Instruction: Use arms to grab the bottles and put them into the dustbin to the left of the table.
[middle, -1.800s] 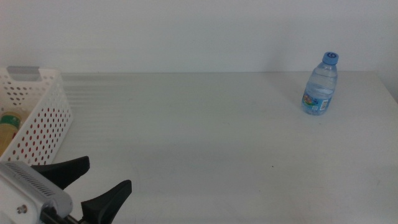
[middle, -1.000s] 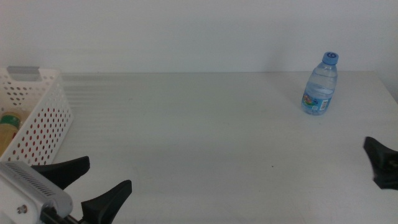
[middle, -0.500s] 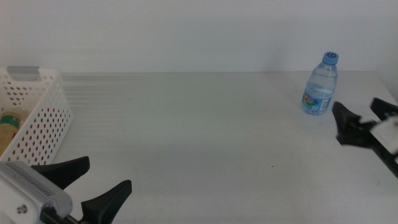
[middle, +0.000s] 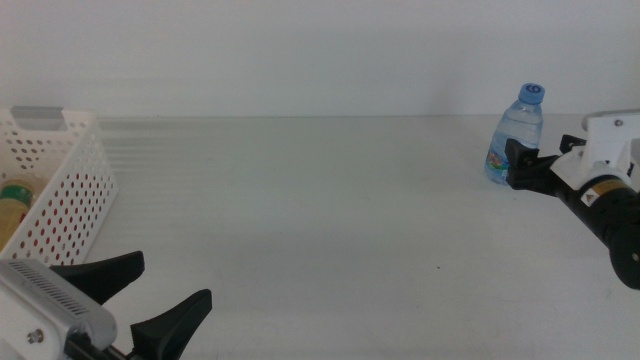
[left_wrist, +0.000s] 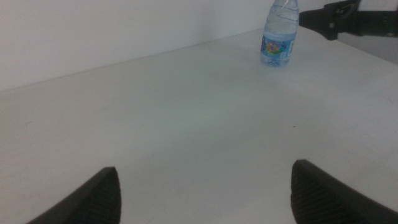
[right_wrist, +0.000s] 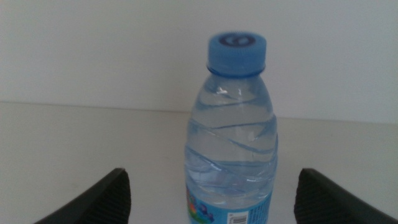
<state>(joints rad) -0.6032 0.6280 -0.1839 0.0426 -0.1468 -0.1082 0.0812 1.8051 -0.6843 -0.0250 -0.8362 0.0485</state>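
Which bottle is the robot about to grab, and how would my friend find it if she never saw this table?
Start at the big white table and go to its far right corner, away from the white holed basket. There one small clear water bottle stands upright alone, with the open right gripper beside it. Its blue cap and bright label give it away.

Upright blue-capped water bottle (middle: 517, 137), table's (middle: 320, 220) far-right.

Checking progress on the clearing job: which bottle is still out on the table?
The clear water bottle with the blue cap, upright at the table's far right by the right gripper. The yellow-liquid bottle already lies in the basket.
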